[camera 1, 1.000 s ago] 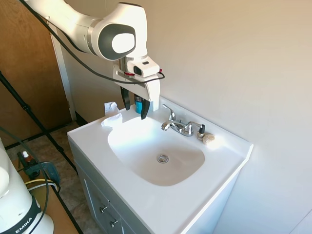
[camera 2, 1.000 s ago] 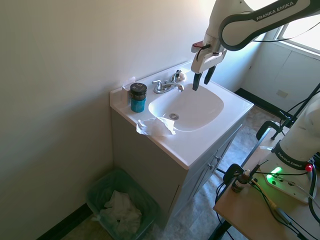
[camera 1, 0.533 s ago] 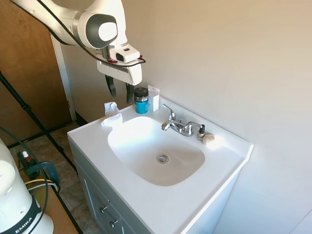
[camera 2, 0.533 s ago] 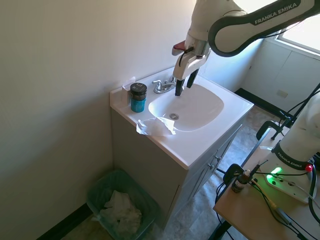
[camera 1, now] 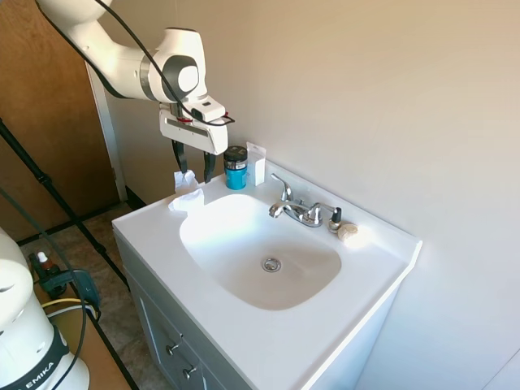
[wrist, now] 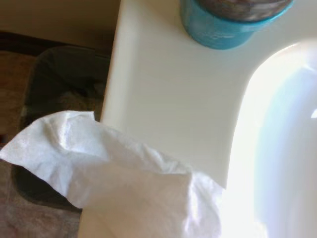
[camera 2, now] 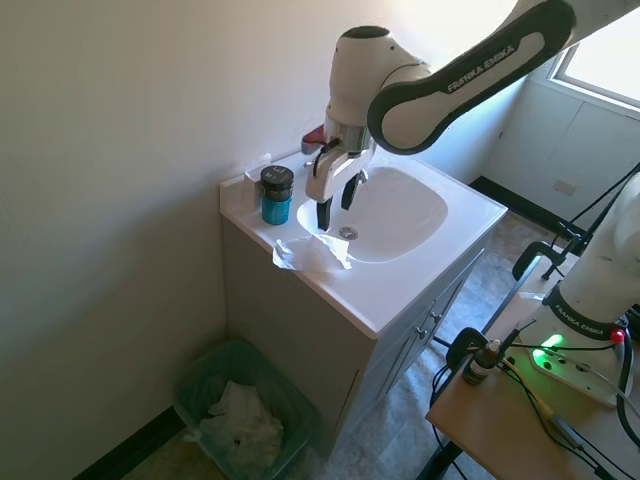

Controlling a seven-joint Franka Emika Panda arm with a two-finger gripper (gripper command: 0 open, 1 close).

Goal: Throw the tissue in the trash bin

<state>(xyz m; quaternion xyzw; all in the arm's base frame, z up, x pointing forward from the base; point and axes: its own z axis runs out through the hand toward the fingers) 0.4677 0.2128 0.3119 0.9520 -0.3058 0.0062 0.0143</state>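
The gripper (camera 2: pixel 334 208) hangs with its fingers spread and nothing between them, just above the tissue (camera 2: pixel 312 253), which lies crumpled on the sink counter (camera 1: pixel 154 231) at its corner, partly overhanging the edge. A blue jar (camera 1: pixel 236 167) with a dark lid stands near, against the wall. Only the second exterior view and wrist view show the trash bin (camera 2: pixel 205 375) on the floor below, already holding white paper. The arm reads "FRANKA EMIKA".

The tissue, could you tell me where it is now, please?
The tissue lies on the sink counter's corner edge, beside the blue jar, under the open gripper.
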